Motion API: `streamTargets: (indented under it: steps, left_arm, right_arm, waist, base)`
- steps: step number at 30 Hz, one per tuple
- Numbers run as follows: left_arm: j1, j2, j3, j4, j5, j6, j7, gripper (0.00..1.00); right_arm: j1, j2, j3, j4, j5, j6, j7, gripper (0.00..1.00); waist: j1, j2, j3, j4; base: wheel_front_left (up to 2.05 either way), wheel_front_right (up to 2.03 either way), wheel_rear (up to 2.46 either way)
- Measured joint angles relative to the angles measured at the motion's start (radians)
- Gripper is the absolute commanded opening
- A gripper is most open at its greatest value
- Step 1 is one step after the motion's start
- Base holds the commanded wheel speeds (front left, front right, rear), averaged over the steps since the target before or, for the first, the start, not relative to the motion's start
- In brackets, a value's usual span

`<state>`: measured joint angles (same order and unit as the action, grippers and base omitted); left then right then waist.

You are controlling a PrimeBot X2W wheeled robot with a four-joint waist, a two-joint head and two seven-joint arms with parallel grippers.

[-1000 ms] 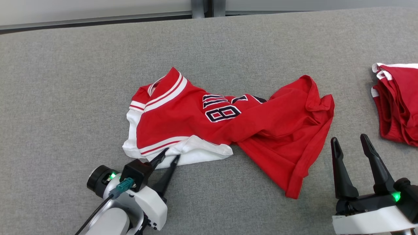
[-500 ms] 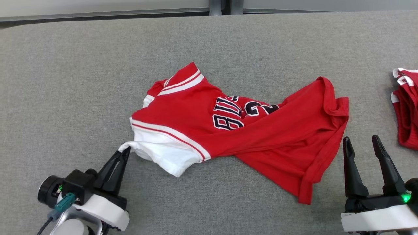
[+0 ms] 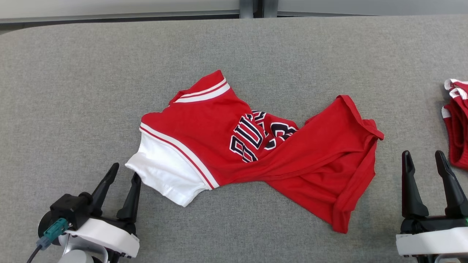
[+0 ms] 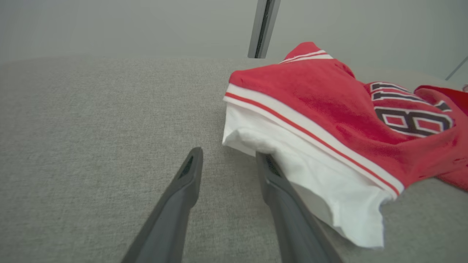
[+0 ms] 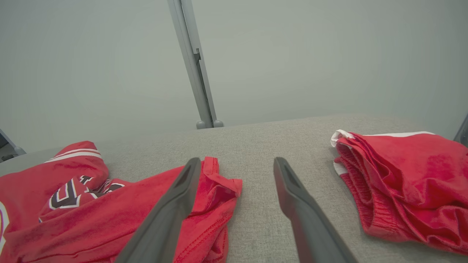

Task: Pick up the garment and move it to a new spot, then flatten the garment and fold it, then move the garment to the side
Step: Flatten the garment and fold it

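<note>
Since half a sec ago left tool let go the white sleeve: its fingers are now spread, nothing between, at approx. 7 o'clock of the jersey, right beside the sleeve edge; touching or not, cannot tell. Jersey lies crumpled at centre of grey surface, white sleeve twd. 7, red hem twd. 4. Right tool at 4 o'clock, spread wide, empty. Red pile at 3 o'clock.

Red-and-white jersey lies crumpled, twisted on grey table.
</note>
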<state>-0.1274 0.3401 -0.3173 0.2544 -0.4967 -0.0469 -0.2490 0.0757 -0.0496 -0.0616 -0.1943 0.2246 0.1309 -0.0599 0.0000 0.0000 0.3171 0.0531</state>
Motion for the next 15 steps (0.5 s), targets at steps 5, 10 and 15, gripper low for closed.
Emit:
streamTargets:
  steps: [5, 10, 15]
  left_arm:
    - [0.019, -0.046, 0.064, -0.071, -0.045, -0.012, -0.011, 1.00]
    - [0.040, -0.068, 0.141, -0.138, -0.048, -0.005, -0.012, 1.00]
    - [0.060, -0.064, 0.183, -0.155, -0.041, -0.003, -0.012, 1.00]
  right_arm:
    - [0.005, 0.000, -0.010, -0.019, -0.016, 0.000, 0.020, 1.00]
    - [0.013, 0.000, -0.013, -0.034, -0.013, 0.000, 0.034, 1.00]
    - [0.028, 0.000, -0.012, -0.046, -0.004, 0.000, 0.050, 1.00]
  waist:
    - [0.0000, 0.0000, -0.032, 0.006]
    - [0.0000, 0.0000, -0.066, 0.011]
    - [0.0000, 0.0000, -0.099, 0.012]
  base:
    - [0.00, 0.00, 0.00]
    - [0.00, 0.00, 0.00]
    - [0.00, 0.00, 0.00]
